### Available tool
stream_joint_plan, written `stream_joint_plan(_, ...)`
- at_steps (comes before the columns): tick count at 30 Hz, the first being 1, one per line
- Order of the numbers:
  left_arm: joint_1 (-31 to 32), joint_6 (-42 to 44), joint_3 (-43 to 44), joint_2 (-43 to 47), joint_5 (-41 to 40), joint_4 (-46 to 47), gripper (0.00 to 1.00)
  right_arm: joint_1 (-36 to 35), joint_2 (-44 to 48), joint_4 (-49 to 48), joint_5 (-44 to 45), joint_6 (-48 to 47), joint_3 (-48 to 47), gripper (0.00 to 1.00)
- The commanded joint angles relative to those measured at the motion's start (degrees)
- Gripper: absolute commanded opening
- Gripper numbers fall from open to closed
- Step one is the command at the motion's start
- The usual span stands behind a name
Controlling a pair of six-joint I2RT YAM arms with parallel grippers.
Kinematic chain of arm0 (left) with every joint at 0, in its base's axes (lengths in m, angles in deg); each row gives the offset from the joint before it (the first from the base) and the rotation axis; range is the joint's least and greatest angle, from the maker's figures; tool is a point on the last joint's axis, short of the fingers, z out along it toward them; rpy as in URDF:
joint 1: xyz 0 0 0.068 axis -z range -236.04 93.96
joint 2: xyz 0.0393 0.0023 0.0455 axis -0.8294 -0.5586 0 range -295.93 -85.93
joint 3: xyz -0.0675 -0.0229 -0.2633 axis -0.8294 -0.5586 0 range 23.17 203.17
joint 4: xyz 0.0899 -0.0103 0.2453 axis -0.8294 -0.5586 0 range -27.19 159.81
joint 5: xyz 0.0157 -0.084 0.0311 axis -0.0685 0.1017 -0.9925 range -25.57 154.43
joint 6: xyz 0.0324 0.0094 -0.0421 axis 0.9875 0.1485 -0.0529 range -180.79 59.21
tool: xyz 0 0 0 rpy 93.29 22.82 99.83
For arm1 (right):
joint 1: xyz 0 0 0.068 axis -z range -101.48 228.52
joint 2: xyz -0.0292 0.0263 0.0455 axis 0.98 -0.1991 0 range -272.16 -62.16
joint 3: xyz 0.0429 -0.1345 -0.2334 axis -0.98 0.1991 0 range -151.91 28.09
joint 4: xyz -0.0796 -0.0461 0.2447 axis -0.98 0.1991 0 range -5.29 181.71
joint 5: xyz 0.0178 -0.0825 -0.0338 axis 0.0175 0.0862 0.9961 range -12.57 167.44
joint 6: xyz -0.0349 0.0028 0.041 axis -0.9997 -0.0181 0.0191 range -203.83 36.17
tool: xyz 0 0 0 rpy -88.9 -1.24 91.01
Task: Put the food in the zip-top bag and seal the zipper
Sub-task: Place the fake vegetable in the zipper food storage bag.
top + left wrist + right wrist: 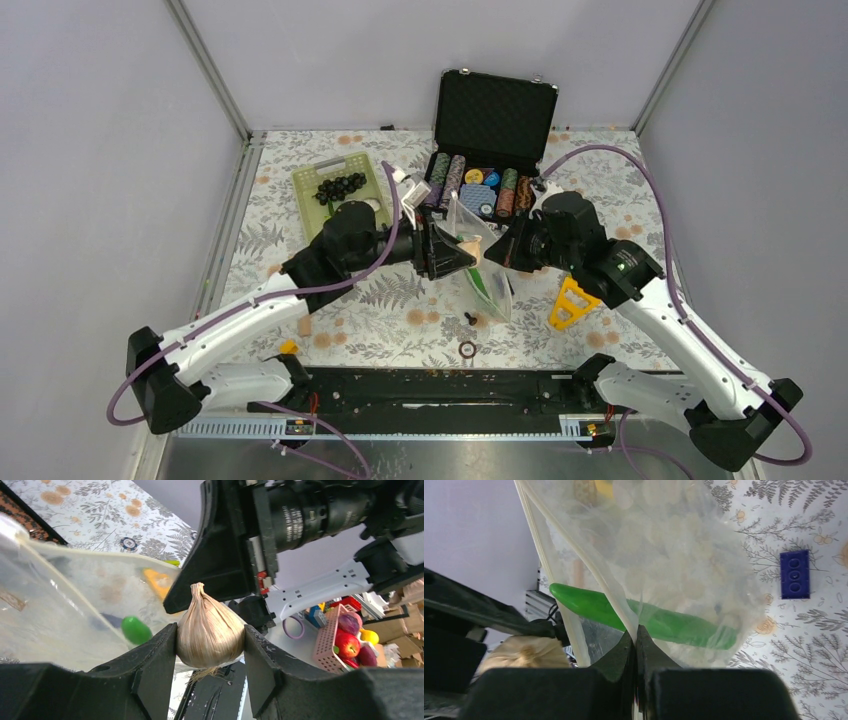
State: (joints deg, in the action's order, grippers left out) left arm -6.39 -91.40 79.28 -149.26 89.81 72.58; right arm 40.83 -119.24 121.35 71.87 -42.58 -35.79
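Over the worktop (380,295), an onion is clamped by the left pincer (210,632); the zip-top bag (664,545) is pinched by the right pincer (636,635).

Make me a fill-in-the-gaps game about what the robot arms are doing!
The left gripper squeezes an ____ bulb.
The right gripper is pinched shut on the clear ____'s edge.
The long toy inside it is coloured ____.
The dark grapes lie in the lime-coloured ____.
Missing words: onion, bag, green, basket.
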Motion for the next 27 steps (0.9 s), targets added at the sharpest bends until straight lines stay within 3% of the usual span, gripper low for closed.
stream_joint_plan(1, 2.85, 2.10, 2.62, -2.15, -9.82, -0.98, 0.13, 0.30, 0.96, -3.50, -2.48, 3.03, 0.92, 0.00)
stream_joint_plan(8, 6.44, 4.51, 5.93, -6.80, -21.41, -8.92, 0.20, 0.26, 0.66, -4.48, -2.54, 3.94, 1.47, 0.00)
stream_joint_plan(14, 9.21, 6.32, 9.77, -9.76, -25.10, -13.34, 0.27, 0.25, -0.93, -5.15, -4.07, 4.12, 1.46, 0.00)
stream_joint_plan(22, 9.63, 7.22, 10.74, -9.25, -25.16, -15.91, 0.87, 0.26, -0.14, -4.80, -1.98, 3.89, 1.02, 0.00)
stream_joint_plan(24, 9.64, 7.30, 10.54, -8.23, -25.03, -15.84, 0.98, 0.30, -0.26, -3.85, -0.83, 3.46, 0.66, 0.00)
stream_joint_plan(27, 9.64, 7.78, 10.42, -6.84, -24.50, -15.90, 0.99, 0.26, -0.30, -2.56, 0.75, 2.48, 0.11, 0.00)
